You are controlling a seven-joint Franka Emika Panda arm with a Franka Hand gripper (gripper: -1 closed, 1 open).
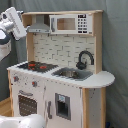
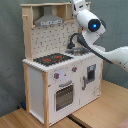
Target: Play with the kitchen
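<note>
standing on the wooden tabletop (image 2: 105, 107), the kitchen (image 1: 60, 75) faces both exterior views. robot arm (image 2: 90, 22) reaches in near the hood (image 2: 50, 20), above the faucet (image 2: 75, 42) and sink. hand state: cannot tell.

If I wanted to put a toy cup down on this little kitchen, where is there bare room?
The rounded pale counter end, past the black faucet and the steel sink, is bare in the first exterior view. The black-and-red hob carries nothing either. In the second exterior view the white robot arm crowds the sink side.
</note>
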